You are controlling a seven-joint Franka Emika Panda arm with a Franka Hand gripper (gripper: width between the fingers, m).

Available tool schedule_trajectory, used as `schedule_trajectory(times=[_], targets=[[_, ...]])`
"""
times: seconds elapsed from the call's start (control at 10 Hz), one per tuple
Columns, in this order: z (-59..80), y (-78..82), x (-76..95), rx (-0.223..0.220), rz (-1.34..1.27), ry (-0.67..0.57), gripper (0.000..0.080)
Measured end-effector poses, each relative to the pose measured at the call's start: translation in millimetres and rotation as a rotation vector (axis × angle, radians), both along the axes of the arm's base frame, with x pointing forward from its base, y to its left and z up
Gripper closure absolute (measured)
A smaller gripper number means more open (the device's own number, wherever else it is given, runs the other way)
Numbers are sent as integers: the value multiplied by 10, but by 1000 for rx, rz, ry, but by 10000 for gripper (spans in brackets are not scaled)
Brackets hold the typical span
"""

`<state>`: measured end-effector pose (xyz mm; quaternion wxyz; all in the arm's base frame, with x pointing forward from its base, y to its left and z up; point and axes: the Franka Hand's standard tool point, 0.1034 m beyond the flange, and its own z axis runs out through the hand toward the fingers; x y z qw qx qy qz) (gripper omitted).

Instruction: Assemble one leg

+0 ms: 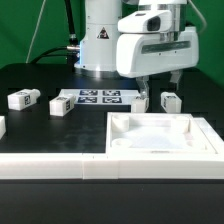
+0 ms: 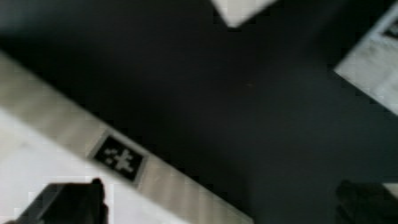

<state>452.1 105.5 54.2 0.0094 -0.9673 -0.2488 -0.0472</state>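
Observation:
My gripper (image 1: 148,98) hangs just behind the far rim of the large white tray (image 1: 160,136). One leg (image 1: 170,101), a small white peg with a tag, stands on the table close by on the exterior view's right of the gripper. Two more legs (image 1: 22,99) (image 1: 62,104) lie toward the exterior view's left. The wrist view is blurred. In it my gripper (image 2: 217,203) is open, its dark fingertips (image 2: 71,204) far apart over black table, with nothing between them. A white wall bearing a tag (image 2: 119,155), seemingly the tray's side, runs past one finger.
The marker board (image 1: 100,97) lies in front of the robot base. A long white wall (image 1: 60,166) runs along the front. Another white part (image 1: 2,125) shows at the exterior view's left edge. Blurred white pieces (image 2: 374,65) (image 2: 249,8) sit at the wrist view's border.

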Motion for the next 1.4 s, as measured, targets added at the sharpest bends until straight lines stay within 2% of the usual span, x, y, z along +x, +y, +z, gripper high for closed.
schedule_trajectory(times=[0.4,0.8,1.0,1.1,1.2,1.4], targets=[[-63,365,-237,62,-420,50,150],[-70,345,-231,52,-444,88,150],[-84,344,-356,-19,-429,254,150],[-52,391,-350,-37,-418,303,150],[-27,387,-415,-72,-388,400,150],[-20,382,-392,-108,-374,537,150]])
